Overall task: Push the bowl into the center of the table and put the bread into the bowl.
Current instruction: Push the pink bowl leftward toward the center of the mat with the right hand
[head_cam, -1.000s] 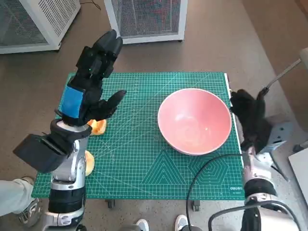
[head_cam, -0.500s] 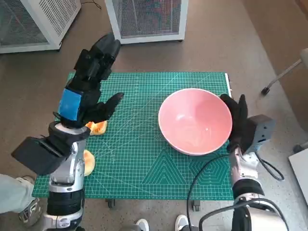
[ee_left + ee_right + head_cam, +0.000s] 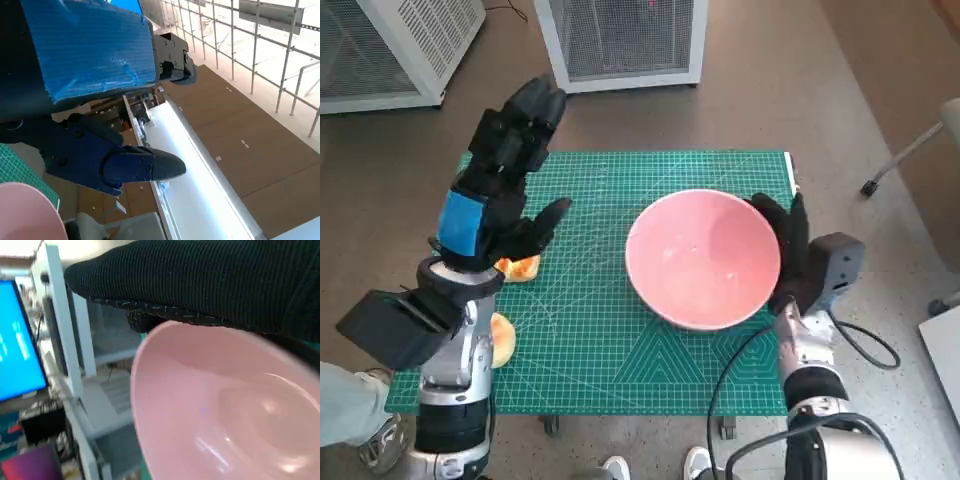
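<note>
Pink and empty, the bowl (image 3: 703, 258) is now found nearer the middle of the tabletop (image 3: 590, 350) than a second ago, when it sat close to the right edge. The right hand (image 3: 787, 250) has been brought in from beyond that edge and is pressed flat against the bowl's right wall, its gloved fingers laid along the rim rather than closed round it; nothing is gripped. In the right wrist view the glove (image 3: 210, 285) is seen lying directly over the bowl's rim (image 3: 150, 345).

The left hand (image 3: 500, 190) is kept raised above the left part of the tabletop, much as before, with its fingers spread and nothing held; its blue-taped back (image 3: 90, 50) fills much of the left wrist view.

Two pieces of bread are left near the left edge: one (image 3: 519, 267) partly hidden under the left hand, the other (image 3: 503, 338) closer to the front left corner, partly hidden behind the left forearm. Both are well apart from the bowl.

Two white mesh-sided cabinets (image 3: 620, 35) are seen on the floor beyond the far edge, and a black cable (image 3: 740, 360) is draped over the front right corner.
</note>
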